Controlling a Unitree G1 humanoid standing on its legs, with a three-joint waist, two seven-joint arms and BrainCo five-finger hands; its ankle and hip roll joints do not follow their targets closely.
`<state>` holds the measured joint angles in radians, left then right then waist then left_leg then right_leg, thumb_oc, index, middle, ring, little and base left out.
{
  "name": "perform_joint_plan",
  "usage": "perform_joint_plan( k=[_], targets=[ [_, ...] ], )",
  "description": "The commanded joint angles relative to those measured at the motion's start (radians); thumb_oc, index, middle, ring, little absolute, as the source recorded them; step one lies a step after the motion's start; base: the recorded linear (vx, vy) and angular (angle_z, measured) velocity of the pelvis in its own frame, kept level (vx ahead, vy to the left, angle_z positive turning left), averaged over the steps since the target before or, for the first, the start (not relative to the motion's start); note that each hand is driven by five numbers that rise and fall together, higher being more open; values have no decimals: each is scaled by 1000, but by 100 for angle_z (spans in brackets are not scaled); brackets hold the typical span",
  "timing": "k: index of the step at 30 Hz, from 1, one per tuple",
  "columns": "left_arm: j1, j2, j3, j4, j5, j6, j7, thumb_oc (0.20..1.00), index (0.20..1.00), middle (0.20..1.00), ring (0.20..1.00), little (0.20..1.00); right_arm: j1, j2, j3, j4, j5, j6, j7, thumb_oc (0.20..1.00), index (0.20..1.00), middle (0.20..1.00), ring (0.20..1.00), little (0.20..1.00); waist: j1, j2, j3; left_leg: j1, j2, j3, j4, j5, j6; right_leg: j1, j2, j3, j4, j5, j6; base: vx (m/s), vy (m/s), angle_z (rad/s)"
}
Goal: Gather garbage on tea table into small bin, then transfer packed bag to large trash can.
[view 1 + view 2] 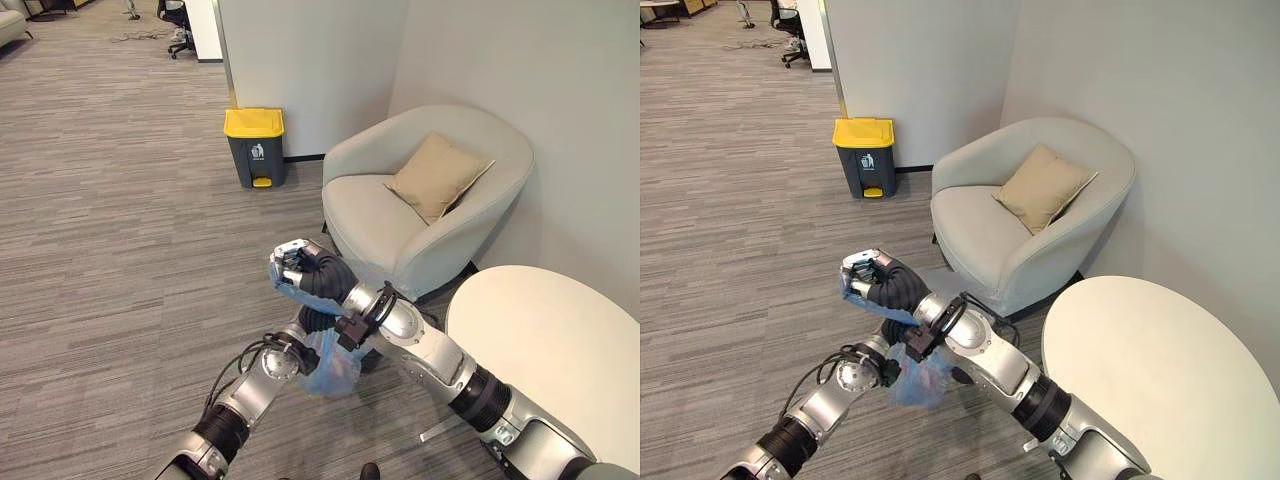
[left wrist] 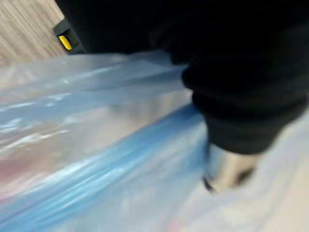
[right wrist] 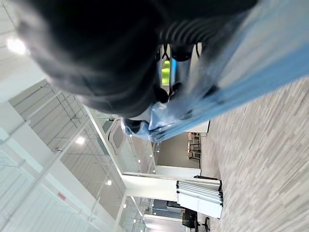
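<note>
The blue garbage bag (image 1: 330, 365) hangs lengthwise downward over the carpet, translucent and crumpled (reddish contents faintly visible). The right hand (image 1: 298, 265) curls its fingers around the gathered top. The left hand (image 1: 318, 322) presses against the bag, finger state unclear.

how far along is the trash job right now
Packing looks done: the blue bag is out of the small bin. In hand: the right hand grips the bag's top, with the left hand beside it. Left: carrying it to the yellow-lidded trash can by the wall.
</note>
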<state>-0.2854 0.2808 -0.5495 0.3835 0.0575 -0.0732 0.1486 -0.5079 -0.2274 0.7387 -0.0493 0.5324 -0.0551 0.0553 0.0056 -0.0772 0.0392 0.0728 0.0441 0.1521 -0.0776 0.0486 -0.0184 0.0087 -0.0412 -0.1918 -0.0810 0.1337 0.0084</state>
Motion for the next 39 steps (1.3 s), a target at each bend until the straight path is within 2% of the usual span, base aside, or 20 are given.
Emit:
perform_joint_plan(
  k=[1, 9, 13, 15, 16, 17, 18, 23, 24, 32, 36, 37, 39],
  targets=[
    [-125, -32, -25, 18, -37, -45, 43, 200, 200, 200, 200, 200, -134, 128, -32, -78, 66, -116, 9, 200, 200, 200, 200, 200, -7, -31, 7, -19, -19, -19, -4, -80, -11, 39, -31, 35, 50, -172, 94, 0, 0, 0],
    [-110, -10, 34, -55, -99, -65, 53, 200, 200, 200, 200, 200, -98, 99, -46, -66, 46, -109, 21, 200, 200, 200, 200, 200, -12, -26, 1, -10, -23, -15, -6, -82, -8, 44, -33, 41, 47, -169, 96, 0, 0, 0],
    [-69, 10, 68, -99, -112, -74, 43, 200, 200, 200, 200, 200, -74, 58, -62, -71, -52, -105, 27, 200, 200, 200, 200, 200, -11, -22, -3, -6, -25, -17, -7, -83, -8, 49, -34, 40, 41, -168, 97, 7, 5, -4],
    [-33, 29, 99, -138, -124, -84, 32, 200, 200, 200, 200, 200, -56, 8, -83, -85, -153, -97, 28, 219, 219, 219, 219, 219, -10, -20, -6, -5, -26, -18, -8, -84, -8, 52, -35, 38, 38, -168, 99, 0, 0, 0],
    [-19, 37, 112, -151, -128, -87, 29, 200, 200, 200, 200, 200, -45, -10, -92, -87, -184, -98, 26, 507, 507, 507, 507, 507, -11, -19, -6, -5, -26, -18, -8, -84, -8, 53, -36, 36, 37, -168, 100, 0, 0, 0],
    [-4, 44, 127, -160, -134, -87, 26, 200, 200, 200, 200, 200, -33, -34, -105, -96, -220, -99, 21, 922, 922, 922, 922, 922, -11, -19, -6, -5, -26, -19, -9, -85, -8, 53, -36, 36, 37, -168, 100, 0, 0, 0],
    [9, 48, 135, -168, -134, -89, 24, 200, 200, 200, 200, 200, -26, -49, -111, -101, -248, -96, 24, 1000, 1000, 1000, 1000, 1000, -11, -18, -7, -4, -26, -19, -9, -85, -8, 54, -37, 35, 37, -168, 101, 0, 0, 0],
    [81, 80, 202, -206, -129, -100, 20, 200, 200, 200, 200, 200, -7, -183, -186, -179, -516, -126, -31, 1000, 1000, 1000, 1000, 1000, -14, -14, -10, -2, -26, -21, -10, -85, -8, 56, -36, 34, 33, -167, 105, 0, 0, 0],
    [125, 95, 233, -212, -123, -104, 23, 200, 200, 200, 200, 200, 15, -233, -219, -212, -624, -131, -57, 1000, 1000, 1000, 1000, 1000, -16, -11, -12, -1, -25, -20, -10, -86, -7, 57, -36, 36, 30, -166, 107, 0, 0, 0],
    [213, 116, 318, -197, -118, -85, 20, 200, 200, 200, 200, 200, 114, -308, -305, -232, -694, -121, -68, 1000, 1000, 1000, 1000, 1000, -25, -5, -14, 3, -24, -15, -10, -84, -7, 61, -35, 44, 21, -159, 109, -2, -4, -4],
    [275, 122, 371, -167, -133, -77, 1, 200, 200, 200, 200, 200, 271, -323, -382, -174, -649, -99, -47, 1000, 1000, 1000, 1000, 1000, -32, -1, -15, 5, -24, -12, -10, -84, -7, 62, -35, 43, 21, -159, 109, 0, 0, 0],
    [319, 121, 413, -140, -163, -73, -24, 200, 200, 200, 200, 200, 394, -298, -440, -85, -590, -80, -27, 1000, 1000, 1000, 1000, 1000, -38, 3, -11, 5, -24, -12, -10, -83, -8, 62, -34, 43, 22, -161, 108, 0, 0, 0],
    [342, 124, 432, -130, -175, -73, -37, 200, 200, 200, 200, 200, 447, -283, -470, -44, -558, -73, -17, 1000, 1000, 1000, 1000, 1000, -40, 4, -10, 5, -24, -12, -10, -83, -8, 62, -34, 42, 23, -162, 108, 0, 0, 0]
  ],
)
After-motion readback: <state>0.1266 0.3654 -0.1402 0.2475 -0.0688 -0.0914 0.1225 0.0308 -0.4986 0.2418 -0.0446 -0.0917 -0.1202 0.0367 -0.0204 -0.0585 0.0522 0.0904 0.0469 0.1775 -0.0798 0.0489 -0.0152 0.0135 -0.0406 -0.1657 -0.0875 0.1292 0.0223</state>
